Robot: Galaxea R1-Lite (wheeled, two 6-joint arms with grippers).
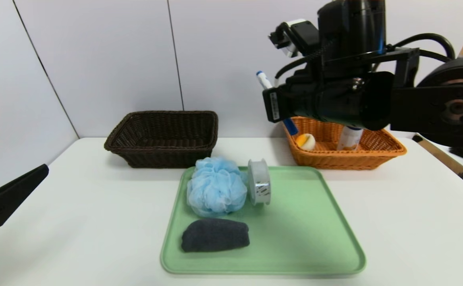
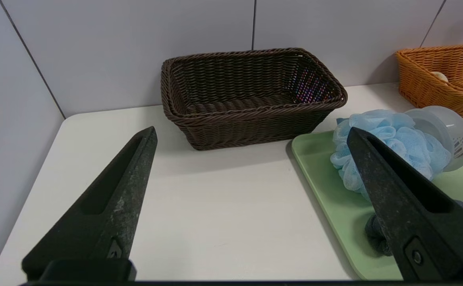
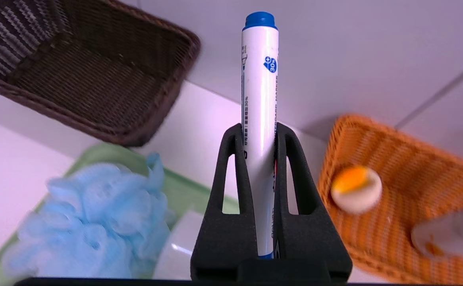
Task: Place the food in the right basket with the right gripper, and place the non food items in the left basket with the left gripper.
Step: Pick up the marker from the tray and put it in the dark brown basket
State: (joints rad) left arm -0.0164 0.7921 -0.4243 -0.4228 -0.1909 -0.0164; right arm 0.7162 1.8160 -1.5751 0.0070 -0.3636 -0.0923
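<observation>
My right gripper (image 3: 259, 129) is shut on a white marker with a blue cap (image 3: 260, 79) and holds it in the air above the gap between the green tray and the orange basket (image 1: 346, 153). The marker also shows in the head view (image 1: 264, 81). The orange basket holds a white-and-orange round food piece (image 1: 305, 141) and a white bottle (image 1: 350, 138). On the green tray (image 1: 307, 238) lie a blue bath pouf (image 1: 216, 191), a clear tape spool (image 1: 259, 186) and a dark grey cloth (image 1: 215, 235). My left gripper (image 1: 17, 163) is open and empty at the table's left edge.
The dark brown basket (image 1: 164, 137) stands at the back left and looks empty; it also shows in the left wrist view (image 2: 251, 95). White wall panels stand right behind both baskets. My right arm fills the upper right of the head view.
</observation>
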